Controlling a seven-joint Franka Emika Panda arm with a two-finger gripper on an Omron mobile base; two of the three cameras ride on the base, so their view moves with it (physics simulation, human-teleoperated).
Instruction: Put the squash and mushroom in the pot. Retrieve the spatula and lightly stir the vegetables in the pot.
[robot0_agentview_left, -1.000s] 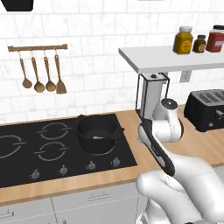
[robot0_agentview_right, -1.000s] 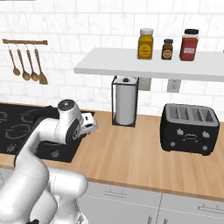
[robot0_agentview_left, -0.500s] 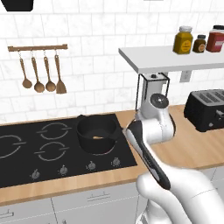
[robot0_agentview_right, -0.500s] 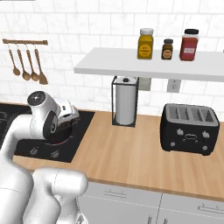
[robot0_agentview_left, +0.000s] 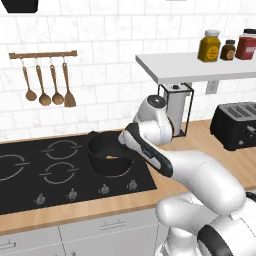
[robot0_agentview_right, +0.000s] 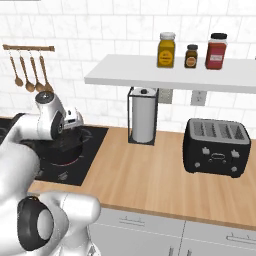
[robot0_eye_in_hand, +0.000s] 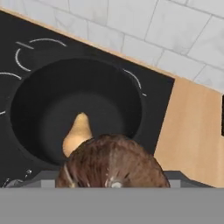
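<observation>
**Arm bent over the pot, mushroom between the jaws**

Left base view: the white arm rises from the lower right, folds at a dark elbow and reaches left, its wrist hanging over the near right rim of the pot (robot0_agentview_left: 109, 159). The black pot sits on the right front burner of the dark cooktop (robot0_agentview_left: 30, 175), and a tan sliver of the squash (robot0_agentview_left: 113, 158) shows inside it. The gripper itself is hidden behind the forearm. On the tiled wall hangs a wooden rail (robot0_agentview_left: 42, 54) carrying brown spoons and a wooden spatula. A white shelf (robot0_agentview_left: 200, 66) holds three jars, a paper towel holder (robot0_agentview_left: 176, 107) stands under it, and a black toaster (robot0_agentview_left: 237, 125) sits at the far right on the wooden counter (robot0_agentview_left: 200, 137)

Right base view: the arm comes up from the lower left, the hand tipped down over the pot, of which a part of the wall shows beneath it. The counter stretches right past the towel holder to the toaster

Hand view: the camera looks down into the pot, where the pale squash lies on the bottom, left of centre. The brown mushroom (robot0_eye_in_hand: 113, 162) fills the lower middle, held between widely spread jaws, above the pot's near rim; the fingertips are hidden behind it
</observation>
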